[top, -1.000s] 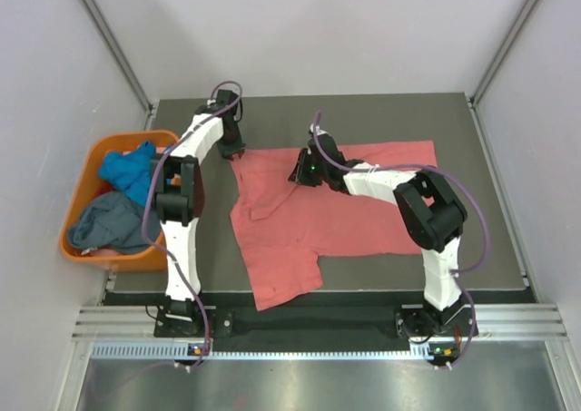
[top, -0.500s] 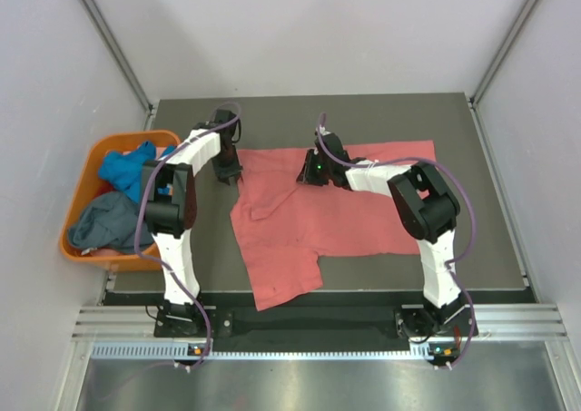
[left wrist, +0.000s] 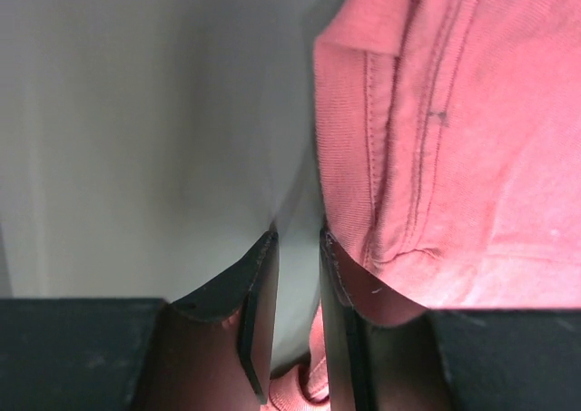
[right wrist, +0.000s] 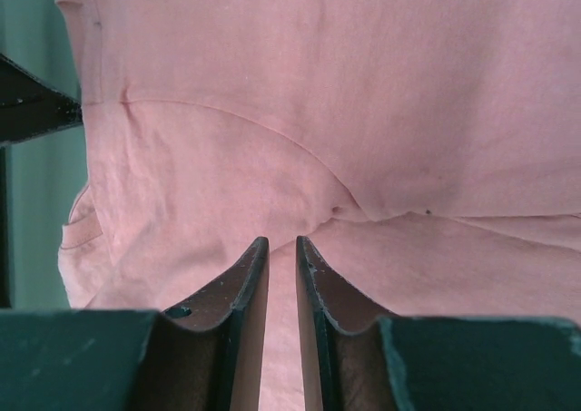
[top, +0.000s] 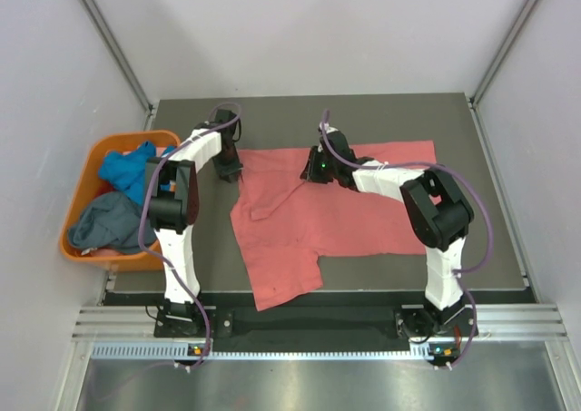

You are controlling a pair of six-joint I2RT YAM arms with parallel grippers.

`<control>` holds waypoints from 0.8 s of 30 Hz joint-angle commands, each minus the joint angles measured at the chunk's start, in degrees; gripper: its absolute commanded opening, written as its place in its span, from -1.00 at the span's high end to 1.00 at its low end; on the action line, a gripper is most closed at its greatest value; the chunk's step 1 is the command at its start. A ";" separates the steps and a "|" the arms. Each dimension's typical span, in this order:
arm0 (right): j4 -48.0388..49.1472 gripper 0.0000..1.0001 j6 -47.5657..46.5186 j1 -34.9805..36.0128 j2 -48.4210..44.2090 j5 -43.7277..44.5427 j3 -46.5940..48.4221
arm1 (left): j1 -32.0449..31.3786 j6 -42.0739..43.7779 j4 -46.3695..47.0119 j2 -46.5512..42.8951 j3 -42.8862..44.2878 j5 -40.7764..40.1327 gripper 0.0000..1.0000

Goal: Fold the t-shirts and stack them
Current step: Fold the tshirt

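The salmon-pink t-shirt (top: pixel 363 211) lies spread on the dark table, and one part hangs over the near edge. My left gripper (top: pixel 229 169) is at its far left corner. In the left wrist view the jaws (left wrist: pixel 298 239) are nearly closed, with pink cloth (left wrist: pixel 472 139) bunched between them low down and beside the right finger. My right gripper (top: pixel 318 169) is on the shirt, in from its far edge, near the middle. Its jaws (right wrist: pixel 281 243) are narrow on the pink cloth (right wrist: pixel 363 112), with creases running to the tips. The bright blue shirt (top: pixel 127 171) and the slate grey-blue shirt (top: pixel 104 222) lie in the tub.
The orange plastic tub (top: pixel 109 141) stands off the table's left edge, next to the left arm. Grey walls and metal posts close in the far and side edges. A metal rail runs along the near edge by the arm bases.
My left gripper has moved nearer, down onto the shirt's far left corner. My right gripper has shifted a little to the right over the shirt.
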 commanded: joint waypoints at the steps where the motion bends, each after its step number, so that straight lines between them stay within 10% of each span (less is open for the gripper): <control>1: -0.53 0.61 -2.15 0.23 -3.75 1.62 0.62 | 0.32 -1.60 0.22 -1.25 1.84 -2.66 0.41; 11: -1.41 0.61 -2.85 0.15 -4.55 2.85 0.97 | 0.32 -1.78 2.85 -3.45 2.28 3.13 0.55; 16: -1.41 0.61 -2.85 0.23 -4.55 2.94 1.15 | 0.32 -1.78 2.51 -1.96 2.90 4.19 1.00; 24: -2.82 0.61 -2.94 0.23 -4.55 3.47 0.80 | 0.14 -2.22 1.10 -4.33 3.86 1.91 1.00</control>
